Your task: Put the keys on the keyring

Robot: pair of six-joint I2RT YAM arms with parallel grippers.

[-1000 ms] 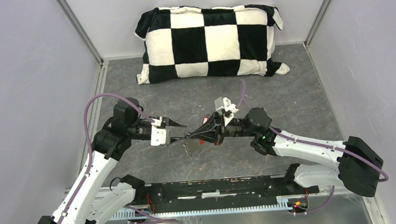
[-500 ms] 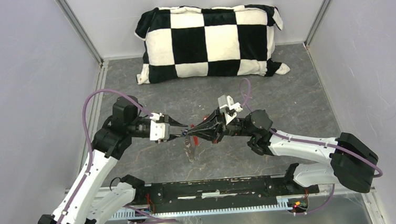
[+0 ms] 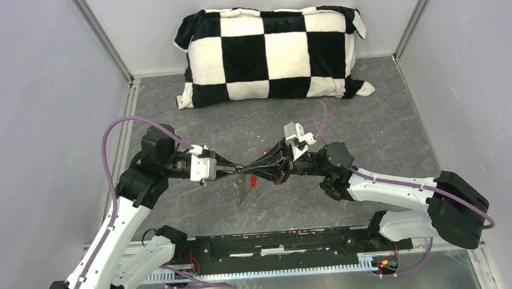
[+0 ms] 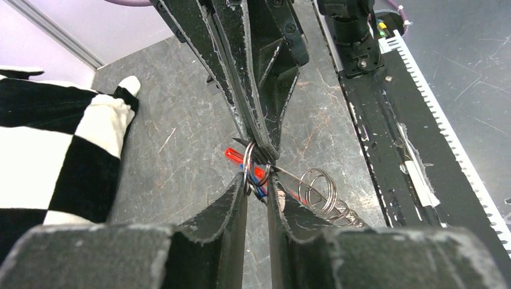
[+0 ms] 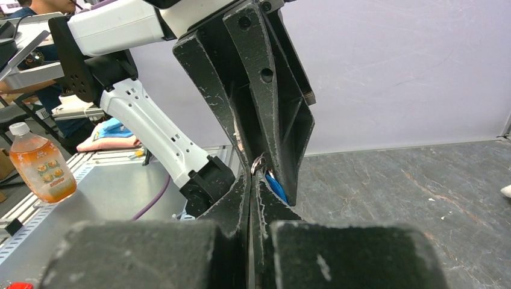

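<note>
Left gripper (image 4: 257,180): fingers nearly together, a thin gap between them, nipping the small silver keyring (image 4: 247,168) right at the tips. Right gripper (image 5: 253,176): fingers pressed closed, tip to tip with the left, and apparently on the same ring. Can't resolve which loop each one holds.

At the ring: red tag (image 4: 236,156) and blue tag (image 5: 277,188) sit against it, so those tagged keys look threaded or very nearly. A string of larger silver loops (image 4: 325,195) trails off towards the rail side. From the top camera the keys (image 3: 243,191) hang in one bunch under the meeting tips, apparently lifted off the grey tabletop (image 3: 374,122), midway between the two arms. The checkered pillow (image 3: 270,51) lies well apart at the back.

Progress call: late stage. The bunch is gathered at the ring and both arms are working the split. Left to do: confirm the last key is fully wound on, then release. How many keys are actually seated is too small to tell.
</note>
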